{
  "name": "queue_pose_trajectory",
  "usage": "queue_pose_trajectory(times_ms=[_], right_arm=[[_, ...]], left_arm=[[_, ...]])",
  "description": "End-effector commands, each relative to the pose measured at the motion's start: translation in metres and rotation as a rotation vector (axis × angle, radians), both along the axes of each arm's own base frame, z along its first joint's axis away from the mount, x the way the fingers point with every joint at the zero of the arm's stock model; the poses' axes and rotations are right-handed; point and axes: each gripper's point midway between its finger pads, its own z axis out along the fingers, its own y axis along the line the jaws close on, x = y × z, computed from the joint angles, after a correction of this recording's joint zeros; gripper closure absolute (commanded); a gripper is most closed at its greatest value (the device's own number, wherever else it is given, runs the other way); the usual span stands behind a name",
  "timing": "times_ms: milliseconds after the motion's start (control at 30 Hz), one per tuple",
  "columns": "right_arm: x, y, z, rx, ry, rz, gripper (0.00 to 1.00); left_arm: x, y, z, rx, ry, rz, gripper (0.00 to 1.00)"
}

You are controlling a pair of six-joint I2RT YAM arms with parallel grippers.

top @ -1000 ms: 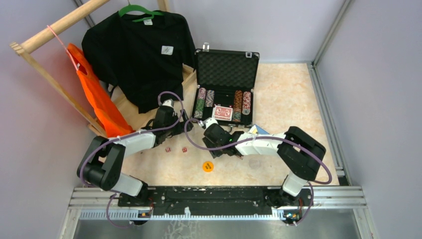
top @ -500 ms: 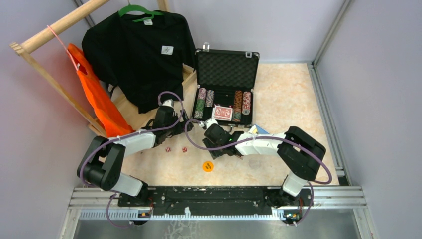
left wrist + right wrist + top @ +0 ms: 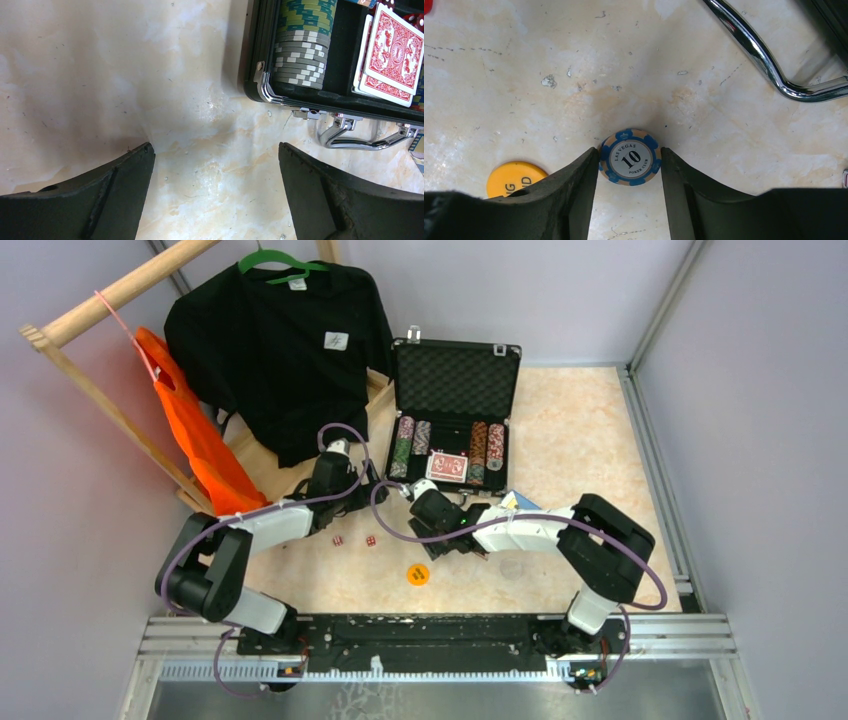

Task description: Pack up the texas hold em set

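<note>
The right hand [image 3: 629,151] pinches a blue-and-tan poker chip [image 3: 629,158] marked 10. One finger presses against each edge of the chip, which lies flat on the marbled tabletop [image 3: 590,430] at the centre of the right wrist view. A yellow round token [image 3: 515,178] sits at lower left, just beside the hand's left-side finger. The silver handle [image 3: 769,67] curves across the upper right of that view, near the chip but not touching it.

Seen from above, the black case [image 3: 455,382] stands open at upper centre with its foam-lined lid raised. Rows of striped chips [image 3: 405,450] and a deck of red-backed cards [image 3: 447,467] are seated in its base.

The left hand [image 3: 215,148] is spread wide and holds nothing. It hangs over bare tabletop just beside the case's front-left corner, where a latch [image 3: 306,114] juts out.

A pair of red dice [image 3: 338,539] lies loose on the tabletop below and left of the case, between the two arms.

At upper left, a black T-shirt [image 3: 280,350] on a green hanger [image 3: 270,258] and an orange bag [image 3: 195,430] hang from a wooden rack [image 3: 120,290]. The shirt comes close to the case's left side.
</note>
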Motion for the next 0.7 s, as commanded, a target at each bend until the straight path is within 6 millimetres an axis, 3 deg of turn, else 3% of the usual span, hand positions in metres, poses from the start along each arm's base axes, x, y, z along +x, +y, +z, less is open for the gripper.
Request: queue_pose_trajectory(times_ms=[0, 367, 667], right_arm=[[0.005, 0.01, 0.018, 0.059, -0.037, 0.0, 0.53], [0.008, 0.012, 0.023, 0.067, -0.048, -0.014, 0.65], [0.015, 0.016, 0.04, 0.083, -0.083, -0.022, 0.67]], left_arm=[[-0.004, -0.002, -0.007, 0.009, 0.032, -0.017, 0.01], [-0.004, -0.002, -0.006, 0.008, 0.031, -0.019, 0.01], [-0.004, -0.004, -0.007, 0.004, 0.037, -0.025, 0.01]])
